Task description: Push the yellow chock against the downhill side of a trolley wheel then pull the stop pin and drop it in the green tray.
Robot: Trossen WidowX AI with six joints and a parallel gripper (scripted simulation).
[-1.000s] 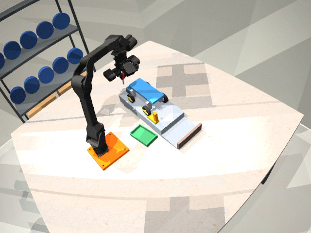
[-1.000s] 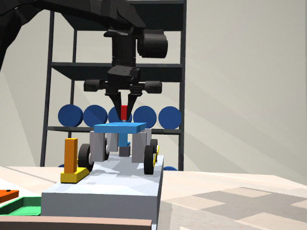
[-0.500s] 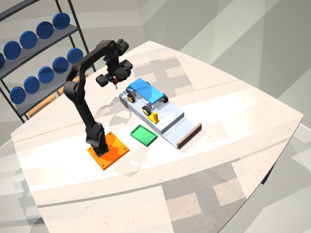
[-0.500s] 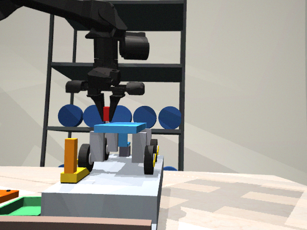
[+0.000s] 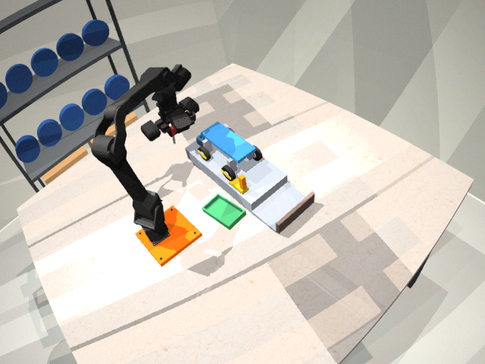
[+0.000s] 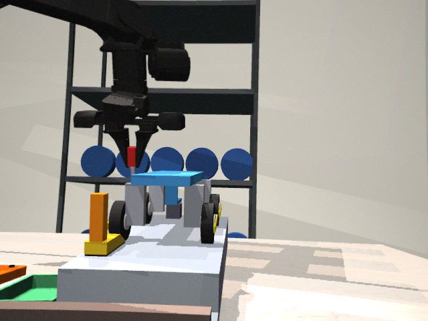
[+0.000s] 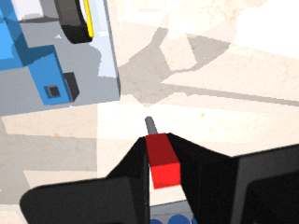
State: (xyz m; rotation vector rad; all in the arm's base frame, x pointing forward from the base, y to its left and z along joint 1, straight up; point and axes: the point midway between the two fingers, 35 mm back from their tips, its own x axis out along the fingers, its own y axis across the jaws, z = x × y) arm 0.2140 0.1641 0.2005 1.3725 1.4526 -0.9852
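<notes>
My gripper is shut on the stop pin by its red head. The grey shank points down, clear of the trolley, in the air beyond the ramp's uphill end. The blue trolley stands on the grey ramp, and its square pin hole is empty in the wrist view. The yellow chock, orange handle upright, sits against the downhill side of the near lower wheel. The green tray is empty.
The tray lies beside the ramp, near the arm's orange base plate. A brown stop board crosses the ramp's low end. A shelf rack with blue discs stands behind the table.
</notes>
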